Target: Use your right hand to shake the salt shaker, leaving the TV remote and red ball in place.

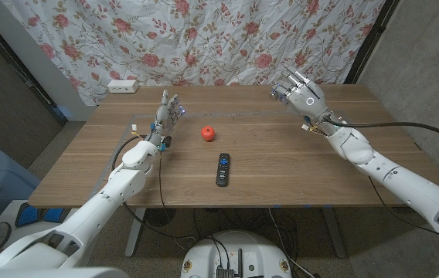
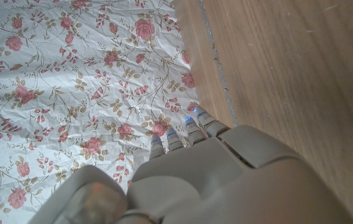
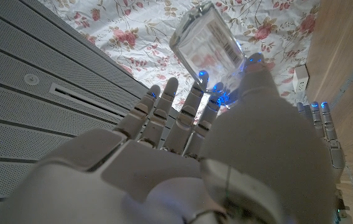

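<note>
Head view looks down over a wooden surface [image 1: 281, 154] with a flowered curtain [image 1: 204, 38] hanging behind it. The right hand [image 1: 303, 96] is raised above the far right part of the surface, its back toward the camera. Right wrist view shows the fingers [image 3: 164, 112] of this hand curled up around the lower end of a clear salt shaker [image 3: 206, 38], thumb on one side and the others opposite, so the shaker is clamped between them and held in the air, tilted, with its labelled side visible against the curtain. The left hand [image 1: 165, 117] is held in the air above the left part of the surface, palm upright, fingers straight, slightly apart, holding nothing. A red ball [image 1: 208, 133] sits near the middle of the surface, between the two hands. A black TV remote [image 1: 222, 169] lies just nearer the robot than the ball, pointing lengthwise toward it, apart from both hands. A white power strip [image 1: 123, 86] rests by the curtain at the far left.
</note>
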Tool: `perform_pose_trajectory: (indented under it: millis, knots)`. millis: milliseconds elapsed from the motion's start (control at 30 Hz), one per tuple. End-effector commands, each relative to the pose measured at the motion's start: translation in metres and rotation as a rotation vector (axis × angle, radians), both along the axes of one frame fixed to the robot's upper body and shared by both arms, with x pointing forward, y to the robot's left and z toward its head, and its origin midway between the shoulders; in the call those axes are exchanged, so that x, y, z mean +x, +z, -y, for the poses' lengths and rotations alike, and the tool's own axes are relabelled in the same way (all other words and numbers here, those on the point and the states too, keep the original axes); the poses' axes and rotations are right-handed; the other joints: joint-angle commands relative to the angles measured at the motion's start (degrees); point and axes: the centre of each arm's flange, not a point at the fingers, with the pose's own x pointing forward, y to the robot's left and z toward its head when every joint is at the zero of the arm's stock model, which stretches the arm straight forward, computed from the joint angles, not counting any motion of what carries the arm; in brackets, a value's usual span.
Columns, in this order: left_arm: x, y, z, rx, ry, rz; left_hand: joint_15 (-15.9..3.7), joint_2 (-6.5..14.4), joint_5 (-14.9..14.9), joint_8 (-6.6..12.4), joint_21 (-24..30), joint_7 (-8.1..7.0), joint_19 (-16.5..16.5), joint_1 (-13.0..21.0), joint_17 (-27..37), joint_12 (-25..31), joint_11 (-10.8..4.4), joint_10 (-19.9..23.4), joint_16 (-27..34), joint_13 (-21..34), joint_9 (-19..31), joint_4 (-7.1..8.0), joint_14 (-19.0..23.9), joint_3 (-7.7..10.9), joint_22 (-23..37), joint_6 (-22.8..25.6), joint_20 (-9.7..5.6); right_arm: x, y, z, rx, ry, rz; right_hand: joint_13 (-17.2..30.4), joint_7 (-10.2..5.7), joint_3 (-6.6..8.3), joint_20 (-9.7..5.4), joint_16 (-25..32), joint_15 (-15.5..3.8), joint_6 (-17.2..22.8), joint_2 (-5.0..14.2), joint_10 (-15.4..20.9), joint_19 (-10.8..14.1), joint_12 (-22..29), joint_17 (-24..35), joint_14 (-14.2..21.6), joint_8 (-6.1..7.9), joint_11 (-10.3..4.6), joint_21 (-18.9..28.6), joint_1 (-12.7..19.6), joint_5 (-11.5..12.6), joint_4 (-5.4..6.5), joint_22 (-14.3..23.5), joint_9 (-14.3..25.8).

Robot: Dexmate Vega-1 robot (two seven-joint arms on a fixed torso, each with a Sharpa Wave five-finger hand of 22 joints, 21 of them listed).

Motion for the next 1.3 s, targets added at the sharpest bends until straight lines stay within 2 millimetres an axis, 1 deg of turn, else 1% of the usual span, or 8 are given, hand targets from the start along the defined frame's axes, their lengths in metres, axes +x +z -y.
perform_pose_trajectory:
  millis: [33, 133, 267, 600, 700, 933, 1300]
  knots:
    - [0.0, 0.0, 0.0, 0.0, 0.0, 0.0, -6.06, 5.8, 0.4, 0.26, 0.3, -0.38, 0.6, 0.0, 0.4, 0.4, -0.23, 0.1, 0.3, 0.2, 0.4, 0.44, 0.1, 0.04, 0.3, 0.0, -1.37, -0.001, 0.007, 0.007, 0.117, 0.088, -0.068, 0.3, 0.0, 0.13, -2.52, -0.3, -8.33, 0.6, 6.0, 0.3, 0.8, 0.1, 0.0, 0.7, 0.55, -0.13, 0.5, 4.6, 0.3, 0.65, 0.2, 0.8]
    - [0.0, 0.0, 0.0, 0.0, 0.0, 0.0, -5.94, 5.8, 0.3, 0.24, 0.3, -0.43, 0.6, 0.0, 0.4, 0.4, -0.22, 0.1, 0.3, 0.2, 0.4, 0.44, 0.0, 0.04, 0.3, 0.0, -1.37, -0.002, 0.008, 0.008, 0.148, 0.115, -0.088, 0.2, 0.0, 0.08, -2.51, -0.4, -8.34, 0.6, 6.06, 0.3, 0.8, 0.0, -0.1, 0.8, 0.67, -0.14, 0.4, 4.2, 0.2, 0.79, 0.2, 0.9]
    - [0.0, 0.0, 0.0, 0.0, 0.0, 0.0, -5.97, 5.8, 0.4, 0.25, 0.3, -0.42, 0.6, 0.0, 0.4, 0.4, -0.27, 0.1, 0.3, 0.2, 0.4, 0.44, 0.1, 0.03, 0.3, 0.0, -1.35, -0.005, 0.012, 0.008, 0.227, 0.179, -0.161, 0.2, -0.01, 0.07, -2.54, -0.6, -8.47, 0.6, 6.17, 0.3, 0.8, 0.0, -0.2, 1.0, 0.82, -0.14, 0.4, 3.9, 0.2, 0.87, 0.2, 1.1]
    - [0.0, 0.0, 0.0, 0.0, 0.0, 0.0, -5.99, 5.8, 0.4, 0.24, 0.3, -0.42, 0.6, 0.0, 0.3, 0.4, -0.32, 0.1, 0.3, 0.2, 0.4, 0.44, 0.0, 0.04, 0.3, 0.0, -1.32, -0.007, 0.015, 0.005, 0.303, 0.245, -0.26, 0.2, -0.04, 0.03, -2.55, -0.9, -8.58, 0.6, 6.2, 0.3, 0.9, 0.0, -0.4, 1.1, 1.02, -0.12, 0.4, 3.4, 0.1, 0.87, 0.2, 1.3]
    - [0.0, 0.0, 0.0, 0.0, 0.0, 0.0, -5.97, 5.8, 0.4, 0.26, 0.3, -0.39, 0.6, 0.0, 0.3, 0.4, -0.29, 0.1, 0.3, 0.2, 0.4, 0.44, 0.0, 0.04, 0.3, 0.0, -1.32, -0.008, 0.016, 0.004, 0.332, 0.268, -0.292, 0.1, -0.05, -0.19, -2.49, -1.1, -8.19, 0.2, 6.22, 0.3, 1.0, 0.0, -0.6, 1.2, 0.84, -0.1, 0.4, 2.5, 0.1, 1.22, 0.2, 1.1]
    - [0.0, 0.0, 0.0, 0.0, 0.0, 0.0, -5.98, 5.8, 0.4, 0.25, 0.3, -0.36, 0.6, 0.0, 0.4, 0.4, -0.25, 0.0, 0.3, 0.2, 0.4, 0.44, 0.0, 0.04, 0.3, 0.0, -1.32, -0.009, 0.018, 0.002, 0.422, 0.334, -0.396, 0.1, -0.08, -0.44, -2.27, -1.5, -8.11, 0.0, 6.07, 0.3, 1.1, 0.0, -0.8, 1.0, 0.68, -0.06, 0.4, 1.6, 0.0, 1.39, 0.2, 0.8]
    - [0.0, 0.0, 0.0, 0.0, 0.0, 0.0, -5.93, 5.8, 0.4, 0.26, 0.3, -0.37, 0.6, 0.0, 0.4, 0.4, -0.22, 0.1, 0.3, 0.2, 0.4, 0.44, 0.1, 0.04, 0.3, 0.0, -1.32, -0.01, 0.021, -0.003, 0.524, 0.373, -0.515, 0.1, -0.12, -0.62, -2.13, -1.6, -8.33, 0.0, 5.99, 0.1, 1.2, -0.1, -0.8, 0.8, 0.54, -0.04, 0.4, 1.0, 0.0, 1.32, 0.2, 0.6]
